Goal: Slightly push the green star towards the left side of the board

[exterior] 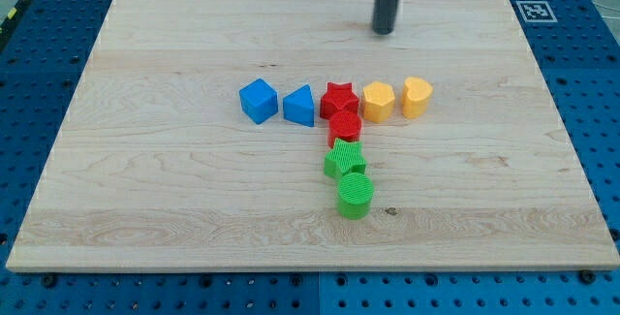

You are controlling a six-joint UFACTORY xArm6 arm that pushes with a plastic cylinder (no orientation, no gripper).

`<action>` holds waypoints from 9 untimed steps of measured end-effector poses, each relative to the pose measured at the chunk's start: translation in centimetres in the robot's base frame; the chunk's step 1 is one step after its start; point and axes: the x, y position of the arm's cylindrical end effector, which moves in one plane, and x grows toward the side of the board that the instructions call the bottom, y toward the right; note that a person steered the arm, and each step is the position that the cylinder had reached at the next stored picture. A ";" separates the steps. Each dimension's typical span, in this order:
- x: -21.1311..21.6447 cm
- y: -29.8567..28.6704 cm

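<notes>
Tip [385,31] moving, far from the green star [344,158], toward the view's top of the desk [145,189].

No gripper is fitted, so nothing is released or clenched; the rod touches no block. The green star sits just under the red cylinder [345,126] and just above the green cylinder [355,196], in a column hanging from the red star [338,99]. A leftward nudge likely calls for contact on the green star's right flank, which looks free; the blocks above and below might get dragged along.
</notes>
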 end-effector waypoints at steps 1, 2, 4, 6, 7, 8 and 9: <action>-0.7 6.4; -0.8 12.7; 1.3 18.0; 6.2 20.1; 10.1 20.2; 15.1 20.2; 20.3 19.8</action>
